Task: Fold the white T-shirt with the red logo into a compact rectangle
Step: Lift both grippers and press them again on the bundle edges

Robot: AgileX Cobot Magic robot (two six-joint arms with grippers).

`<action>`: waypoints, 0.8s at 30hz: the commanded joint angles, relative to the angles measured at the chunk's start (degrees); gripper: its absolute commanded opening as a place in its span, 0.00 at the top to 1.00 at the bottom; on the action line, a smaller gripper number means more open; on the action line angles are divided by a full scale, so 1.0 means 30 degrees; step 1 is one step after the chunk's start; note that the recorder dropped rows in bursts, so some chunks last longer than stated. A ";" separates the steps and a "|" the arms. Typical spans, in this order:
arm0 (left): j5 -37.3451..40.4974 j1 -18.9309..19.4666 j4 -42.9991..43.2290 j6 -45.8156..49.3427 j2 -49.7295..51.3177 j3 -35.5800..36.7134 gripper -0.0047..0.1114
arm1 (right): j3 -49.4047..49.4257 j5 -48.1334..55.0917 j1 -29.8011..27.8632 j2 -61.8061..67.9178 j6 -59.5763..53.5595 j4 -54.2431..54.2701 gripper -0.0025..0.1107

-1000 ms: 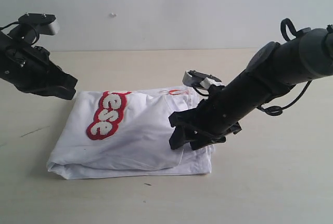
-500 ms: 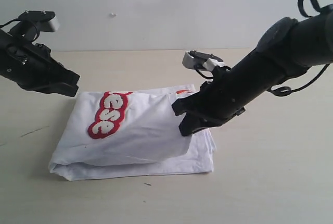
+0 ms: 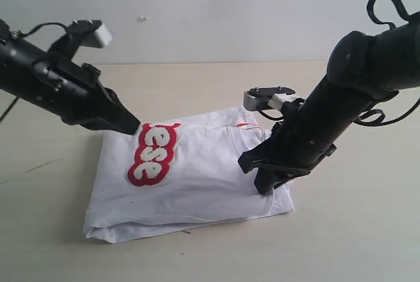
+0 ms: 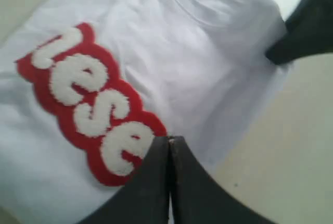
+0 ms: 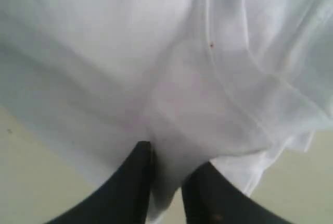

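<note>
The white T-shirt [image 3: 197, 183] lies folded in a rough rectangle in the middle of the table [image 3: 354, 229], with the red logo [image 3: 154, 154] facing up on its left half. Your left gripper [image 3: 129, 125] is fully closed, with its tips in the air, well above the shirt. No cloth is caught there. Your right gripper [image 3: 264, 183] is pinching a fold of the shirt at its right edge.

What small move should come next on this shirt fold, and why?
Probably lift the right gripper slightly without letting go: cloth at the right edge of the white T-shirt looks bunched between its fingers, and the shirt lies as a wide slab that needs another fold. The left gripper is shut, empty, well above the shirt near the red logo.
</note>
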 commanded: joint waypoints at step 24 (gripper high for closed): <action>0.2670 -0.1410 0.5444 -0.1721 0.5099 -0.1428 0.96 | -0.3156 0.0394 -0.0123 0.1454 0.1654 -0.1103 0.80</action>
